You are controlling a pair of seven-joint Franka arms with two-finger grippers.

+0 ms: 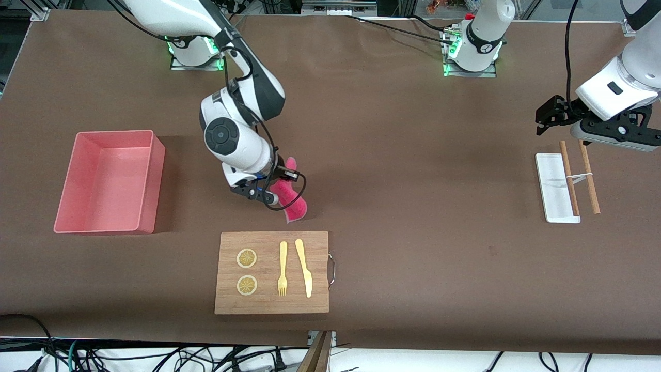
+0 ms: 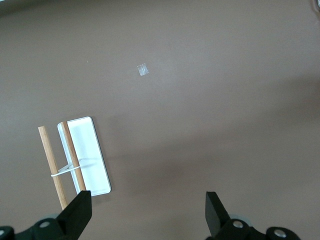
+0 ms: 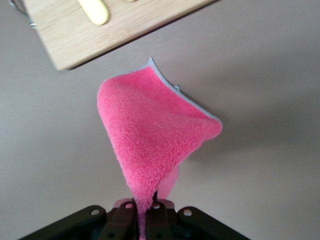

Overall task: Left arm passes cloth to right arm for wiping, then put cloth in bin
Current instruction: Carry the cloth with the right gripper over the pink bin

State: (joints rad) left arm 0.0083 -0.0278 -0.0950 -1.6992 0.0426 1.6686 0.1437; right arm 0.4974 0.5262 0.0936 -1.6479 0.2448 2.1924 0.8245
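Right gripper (image 1: 273, 192): clamped on cloth (image 1: 293, 202), at 12 o'clock of cutting board (image 1: 272, 272). Left gripper (image 2: 147, 212): spread wide, held idle above white tray (image 2: 87, 155).

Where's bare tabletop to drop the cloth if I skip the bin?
Bare stretches lie between the cutting board and the white tray, and between the bin and the board. It is crowded where the right gripper holds the cloth, and around the chopsticks beneath the open left gripper.

White arms, black joints, black cables
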